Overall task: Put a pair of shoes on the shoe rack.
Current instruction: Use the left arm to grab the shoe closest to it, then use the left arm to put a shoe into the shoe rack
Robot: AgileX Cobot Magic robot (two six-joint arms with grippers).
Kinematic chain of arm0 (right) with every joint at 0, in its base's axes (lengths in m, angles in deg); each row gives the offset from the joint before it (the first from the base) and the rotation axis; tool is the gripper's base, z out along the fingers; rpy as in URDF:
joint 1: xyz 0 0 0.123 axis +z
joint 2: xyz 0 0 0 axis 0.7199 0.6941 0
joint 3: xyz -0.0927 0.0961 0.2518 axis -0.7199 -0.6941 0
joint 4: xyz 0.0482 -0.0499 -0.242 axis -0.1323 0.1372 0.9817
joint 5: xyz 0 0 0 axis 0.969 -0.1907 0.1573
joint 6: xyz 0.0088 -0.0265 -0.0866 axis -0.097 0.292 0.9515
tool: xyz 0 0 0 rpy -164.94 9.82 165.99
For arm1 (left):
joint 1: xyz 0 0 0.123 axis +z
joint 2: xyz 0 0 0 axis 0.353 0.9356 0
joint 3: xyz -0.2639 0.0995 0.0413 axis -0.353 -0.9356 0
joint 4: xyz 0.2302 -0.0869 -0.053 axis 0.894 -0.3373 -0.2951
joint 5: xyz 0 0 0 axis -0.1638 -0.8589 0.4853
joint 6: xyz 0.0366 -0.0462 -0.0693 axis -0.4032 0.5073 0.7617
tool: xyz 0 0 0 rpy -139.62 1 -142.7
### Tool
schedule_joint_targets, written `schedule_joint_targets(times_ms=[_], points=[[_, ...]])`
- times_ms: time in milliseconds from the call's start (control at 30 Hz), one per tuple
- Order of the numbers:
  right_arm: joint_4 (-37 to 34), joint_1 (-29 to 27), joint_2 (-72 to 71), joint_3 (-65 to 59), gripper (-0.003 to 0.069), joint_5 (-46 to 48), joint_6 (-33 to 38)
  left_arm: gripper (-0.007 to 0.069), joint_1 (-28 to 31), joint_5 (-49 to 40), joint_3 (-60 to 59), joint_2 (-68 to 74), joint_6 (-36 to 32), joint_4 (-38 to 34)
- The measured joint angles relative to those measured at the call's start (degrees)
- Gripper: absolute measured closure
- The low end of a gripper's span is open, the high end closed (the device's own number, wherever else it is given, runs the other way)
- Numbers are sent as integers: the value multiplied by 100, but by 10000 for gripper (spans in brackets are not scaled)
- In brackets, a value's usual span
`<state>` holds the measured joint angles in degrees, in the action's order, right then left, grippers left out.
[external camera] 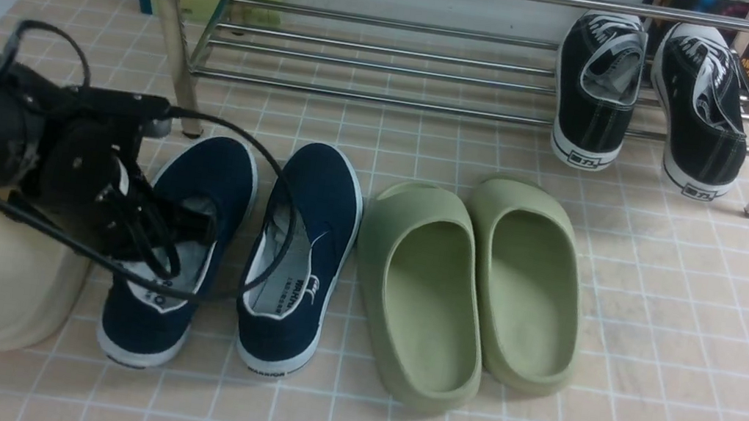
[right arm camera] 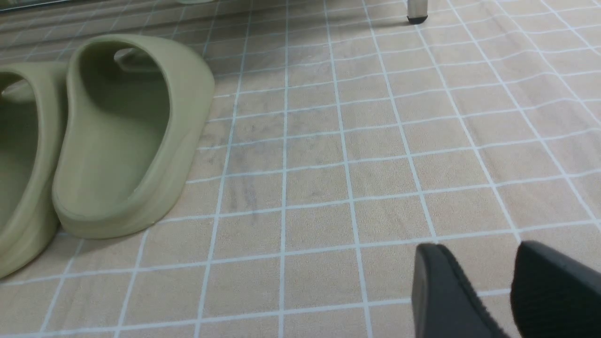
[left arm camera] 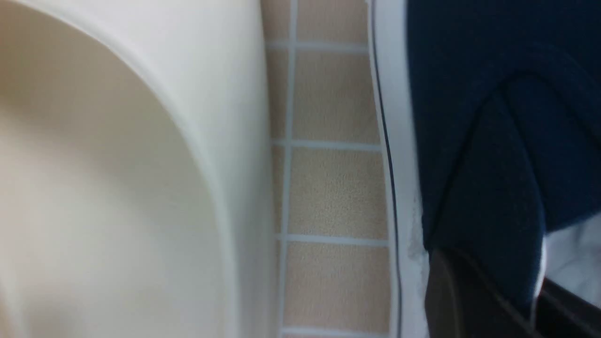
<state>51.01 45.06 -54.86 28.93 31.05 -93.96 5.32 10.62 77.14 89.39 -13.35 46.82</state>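
The shoe rack [external camera: 376, 98] stands at the bench's [external camera: 676, 374] far edge, with black sneakers [external camera: 597, 88] on it. Cream slides [external camera: 7, 282] and green slides [external camera: 423, 285] sit either side of the blue shoes [external camera: 316, 202], near the front left corner. Left jaws sit over one shoe's side; they are shut on it. Right jaws are open.

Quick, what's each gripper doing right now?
Left gripper: at the side wall of the left navy shoe; shut on it.
Right gripper: open, holding nothing.
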Motion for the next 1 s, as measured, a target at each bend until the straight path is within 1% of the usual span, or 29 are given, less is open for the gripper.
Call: schedule_joint_targets(times_ms=[100, 233, 333, 400, 500, 700, 833, 933, 967, 1000], points=[[0, 0, 0, 0, 421, 0, 0, 588, 0, -392, 409, -321, -144, -13], [0, 0, 0, 0, 421, 0, 0, 588, 0, -649, 1020, -278, -471, -168], [0, 0, 0, 0, 421, 0, 0, 588, 0, -816, 1832, 261, -794, -306], [0, 0, 0, 0, 420, 0, 0, 588, 0, -872, 2265, 668, -879, -340], [6, 0, 0, 0, 420, 0, 0, 588, 0, -944, 3294, 1493, -933, -356], [6, 0, 0, 0, 420, 0, 0, 588, 0, -946, 4927, 2819, -933, -223], [6, 0, 0, 0, 420, 0, 0, 578, 0, -657, 5939, 3584, -800, 70], [6, 0, 0, 0, 420, 0, 0, 540, 0, -539, 6400, 3951, -391, 324], [6, 0, 0, 0, 420, 0, 0, 536, 0, -538, 6422, 3970, -360, 343], [1, 0, 0, 0, 420, 0, 0, 484, 0, -446, 6550, 4093, -95, 500]])
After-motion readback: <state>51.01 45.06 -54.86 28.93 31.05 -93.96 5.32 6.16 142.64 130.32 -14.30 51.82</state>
